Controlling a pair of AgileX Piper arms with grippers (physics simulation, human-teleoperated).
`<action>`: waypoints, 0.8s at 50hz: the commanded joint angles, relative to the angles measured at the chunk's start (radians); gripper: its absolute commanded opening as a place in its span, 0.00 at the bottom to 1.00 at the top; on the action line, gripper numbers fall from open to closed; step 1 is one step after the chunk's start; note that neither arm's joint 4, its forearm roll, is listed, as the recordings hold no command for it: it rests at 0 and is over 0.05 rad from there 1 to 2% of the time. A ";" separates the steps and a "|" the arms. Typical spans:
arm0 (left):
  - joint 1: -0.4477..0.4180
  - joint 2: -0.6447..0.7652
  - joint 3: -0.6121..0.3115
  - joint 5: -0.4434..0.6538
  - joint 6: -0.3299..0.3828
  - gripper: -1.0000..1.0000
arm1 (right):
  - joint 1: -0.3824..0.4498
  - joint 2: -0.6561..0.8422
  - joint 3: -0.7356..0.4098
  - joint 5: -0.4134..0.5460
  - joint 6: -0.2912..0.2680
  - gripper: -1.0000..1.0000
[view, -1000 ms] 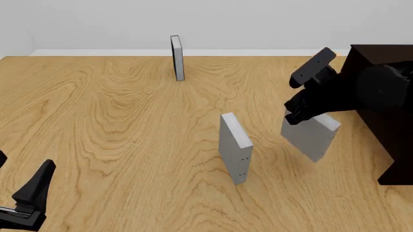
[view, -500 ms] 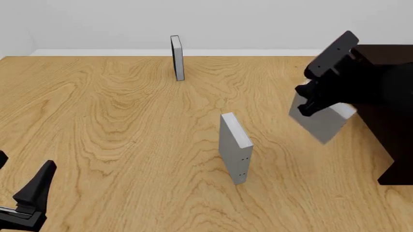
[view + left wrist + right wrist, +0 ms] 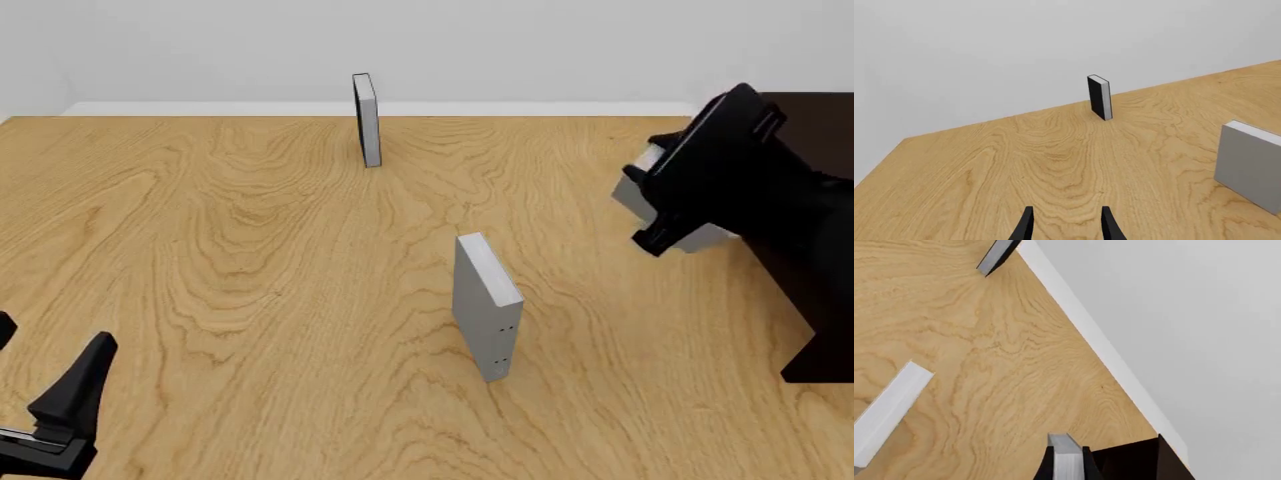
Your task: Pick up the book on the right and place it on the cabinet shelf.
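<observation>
Book and right claw: the book [image 3: 638, 192] is clamped between the fingers of the right gripper [image 3: 657, 200], lifted clear of the table [image 3: 240, 260] near its right edge; in the front view only slivers of its light-grey body show, at the near and far ends of the black gripper body.
Same grasp, wrist camera: in the right wrist view the whiter edge of the book [image 3: 1066, 457] stands between the two dark fingers [image 3: 1045, 466], which press on both its sides.
Book and cabinet: the held book hangs just beside the left face of the cabinet [image 3: 814, 300], which stands at the table's right edge; whether book and wood touch I cannot tell, and the cabinet shelf itself is hidden behind the arm.
Left claw: the left gripper [image 3: 60, 415] sits at the near left corner of the table, its fingers [image 3: 1025, 227] apart with nothing between them.
Count of books: three. One held; one dotted grey book [image 3: 486, 302] upright near the middle of the table, dark dots on its narrow side; one thin book [image 3: 366, 118] with a dark side upright near the far edge.
Count of grippers: two.
Count of cabinets: one.
Spacing: the dotted grey book stands well apart from the held one, and the thin book well apart from both.
</observation>
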 commanded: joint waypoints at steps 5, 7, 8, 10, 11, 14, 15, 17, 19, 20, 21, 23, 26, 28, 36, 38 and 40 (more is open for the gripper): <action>-0.001 0.000 0.000 -0.002 -0.003 1.00 | 0.022 -0.038 0.122 -0.225 -0.137 0.00; -0.002 0.000 0.000 -0.001 -0.004 1.00 | 0.027 -0.040 0.140 -0.247 -0.153 0.00; -0.002 0.001 0.000 -0.002 -0.004 1.00 | 0.033 -0.038 0.168 -0.289 -0.190 0.00; -0.002 0.001 0.000 -0.002 -0.003 1.00 | 0.050 -0.029 0.197 -0.328 -0.223 0.00; -0.003 0.001 0.000 -0.002 -0.002 1.00 | 0.044 -0.032 0.190 -0.321 -0.205 0.00; -0.001 0.001 0.000 -0.002 -0.004 1.00 | 0.043 -0.019 0.229 -0.403 -0.253 0.00; -0.001 0.001 0.000 -0.002 -0.005 1.00 | 0.038 -0.020 0.236 -0.426 -0.259 0.00; -0.002 0.001 0.000 -0.002 -0.007 1.00 | 0.041 0.004 0.266 -0.483 -0.305 0.00; -0.001 0.001 0.000 -0.002 -0.006 1.00 | 0.048 0.024 0.294 -0.542 -0.341 0.00; -0.002 0.001 0.000 -0.002 -0.006 1.00 | 0.044 0.037 0.306 -0.576 -0.360 0.00; -0.003 0.001 0.000 -0.003 -0.005 1.00 | 0.044 0.041 0.309 -0.585 -0.365 0.00; -0.003 0.001 0.000 -0.003 -0.005 1.00 | 0.056 0.067 0.332 -0.641 -0.398 0.00; -0.004 0.001 0.000 -0.003 -0.004 1.00 | 0.061 0.089 0.350 -0.684 -0.416 0.00; -0.004 0.001 0.000 -0.002 -0.004 1.00 | 0.067 0.098 0.358 -0.712 -0.416 0.00; -0.004 0.001 0.000 -0.002 -0.003 1.00 | 0.085 0.197 0.419 -0.914 -0.517 0.00; -0.004 0.000 0.000 -0.002 -0.004 1.00 | 0.087 0.231 0.430 -0.973 -0.546 0.00; -0.004 0.001 0.000 -0.003 -0.004 1.00 | 0.089 0.246 0.436 -0.999 -0.561 0.00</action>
